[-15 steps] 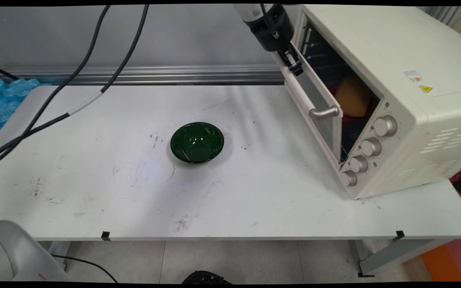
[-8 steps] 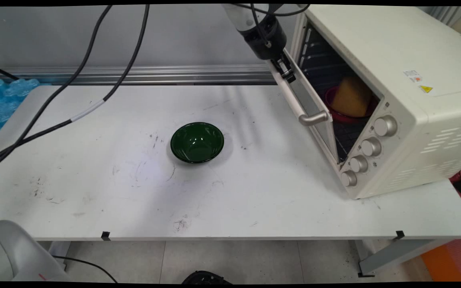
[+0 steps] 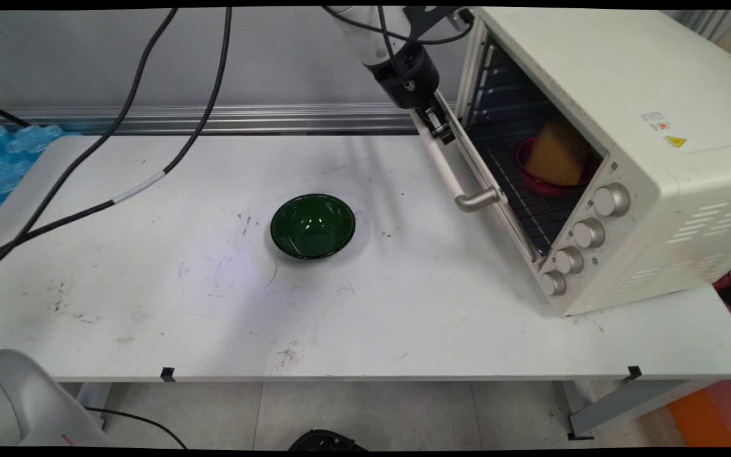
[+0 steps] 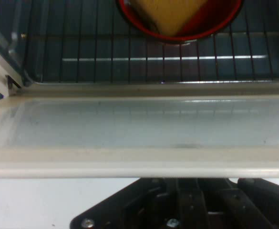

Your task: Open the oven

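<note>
Now, at upper right, my gripper (image 3: 440,129) meets the top edge of the toaster oven's (image 3: 625,95) half-lowered door (image 4: 139,124). Whether it clamps, I cannot tell. Stiff, hinged, glass-paned, I judge: best held by the handle (image 3: 448,171).

Glossy green bowl (image 3: 313,226); scuffed matt table (image 3: 150,304); oven (image 3: 600,152) cream, probably painted metal, brushed-metal handle (image 3: 476,200).

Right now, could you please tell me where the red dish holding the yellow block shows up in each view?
Main view: the red dish sits on the wire rack inside the cream toaster oven, right of centre.
Hand view: the dish is at the top edge, beyond the oven door.
Shared landmark: the glass oven door.
</note>
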Tool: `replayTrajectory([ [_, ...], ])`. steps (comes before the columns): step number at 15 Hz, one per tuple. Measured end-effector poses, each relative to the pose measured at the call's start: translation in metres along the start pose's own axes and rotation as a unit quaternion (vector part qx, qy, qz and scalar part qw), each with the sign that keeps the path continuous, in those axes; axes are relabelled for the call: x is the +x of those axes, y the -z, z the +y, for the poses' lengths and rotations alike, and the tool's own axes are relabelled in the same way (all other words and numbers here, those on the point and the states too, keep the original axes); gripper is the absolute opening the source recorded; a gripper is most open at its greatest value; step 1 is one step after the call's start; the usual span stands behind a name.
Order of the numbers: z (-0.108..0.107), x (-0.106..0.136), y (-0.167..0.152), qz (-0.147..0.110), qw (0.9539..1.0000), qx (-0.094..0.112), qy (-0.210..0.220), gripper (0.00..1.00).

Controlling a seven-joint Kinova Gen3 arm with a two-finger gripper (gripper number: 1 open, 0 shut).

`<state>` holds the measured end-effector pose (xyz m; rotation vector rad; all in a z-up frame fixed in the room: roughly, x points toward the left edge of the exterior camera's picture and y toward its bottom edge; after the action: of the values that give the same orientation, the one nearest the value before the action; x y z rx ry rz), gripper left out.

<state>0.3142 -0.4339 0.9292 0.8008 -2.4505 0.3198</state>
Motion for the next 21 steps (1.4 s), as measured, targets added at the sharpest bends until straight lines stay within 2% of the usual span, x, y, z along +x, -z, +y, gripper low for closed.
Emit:
replayTrajectory([
  [8, -0.007, -0.027, -0.008, 0.002, 0.9999, -0.013, -0.006, 0.00],
  [21, -0.016, -0.074, -0.023, 0.021, 0.9992, -0.032, -0.009, 0.00],
])
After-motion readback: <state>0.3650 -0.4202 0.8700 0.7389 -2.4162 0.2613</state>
